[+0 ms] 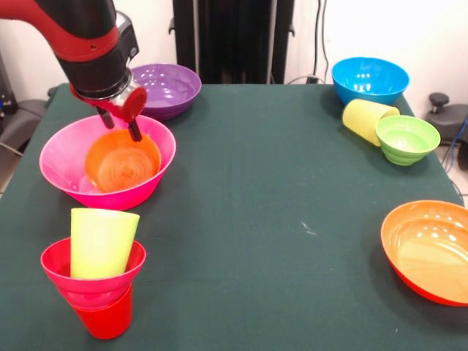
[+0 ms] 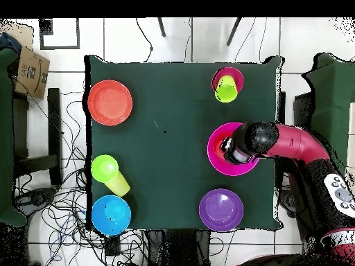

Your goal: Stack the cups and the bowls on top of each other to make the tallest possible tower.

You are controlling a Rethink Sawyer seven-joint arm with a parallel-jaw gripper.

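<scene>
Front camera across the table (image 1: 256, 219) facing the robot, low and near, overhead camera high, straight down, robot base at right, both sharing the tabletop under the gripper (image 1: 121, 126).
</scene>
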